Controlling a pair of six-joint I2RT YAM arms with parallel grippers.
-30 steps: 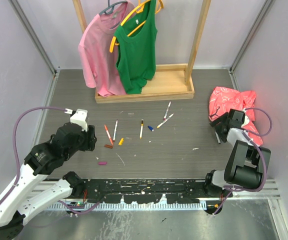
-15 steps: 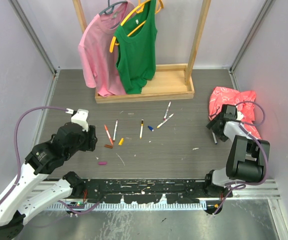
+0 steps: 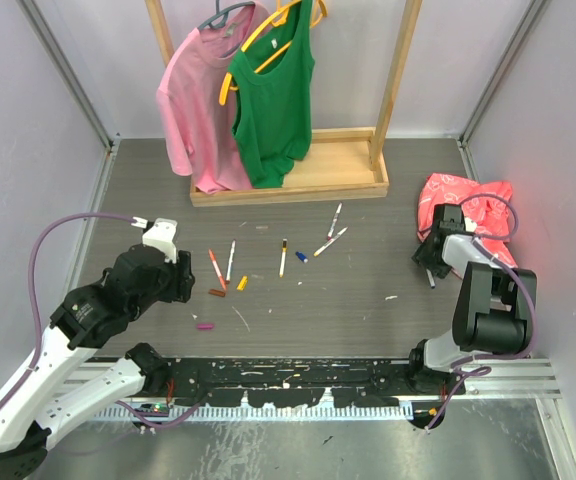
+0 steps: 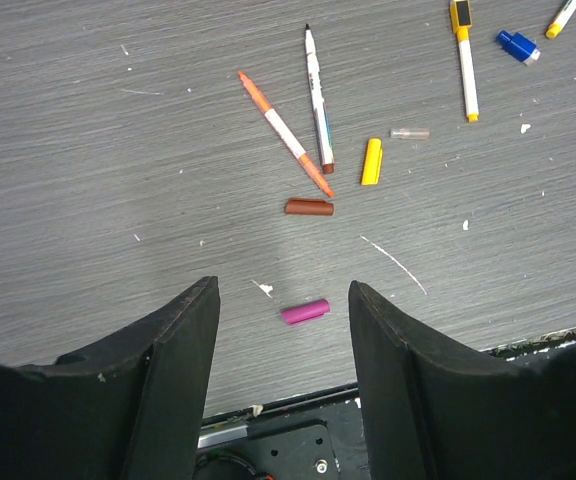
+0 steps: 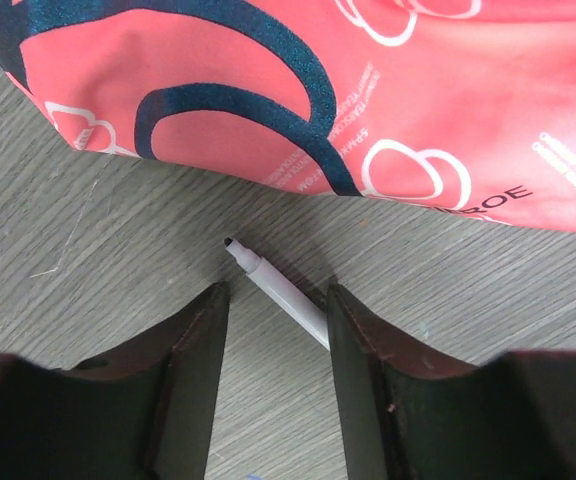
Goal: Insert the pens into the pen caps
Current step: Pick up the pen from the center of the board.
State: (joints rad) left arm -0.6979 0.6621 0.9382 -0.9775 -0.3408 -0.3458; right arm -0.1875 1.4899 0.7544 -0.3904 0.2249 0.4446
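- Yellow cap is taken as the reference here. The brown cap is found just on its near side, the magenta cap nearer the robot again, and the blue cap well off to its right. All are lying loose.
- Just left of the yellow cap an orange-tipped pen and a brown-ended pen are laid touching. The orange-tipped pen and a yellow-and-black pen are seen wearing caps.
- The left gripper is held with its fingers apart and empty, over the magenta cap.
- Far right of the yellow cap, by a red cloth, a black-tipped pen is straddled by the right gripper. Its jaws are apart and not clamped yet.
- So basically two pens are done, and every other pen is left to be capped.
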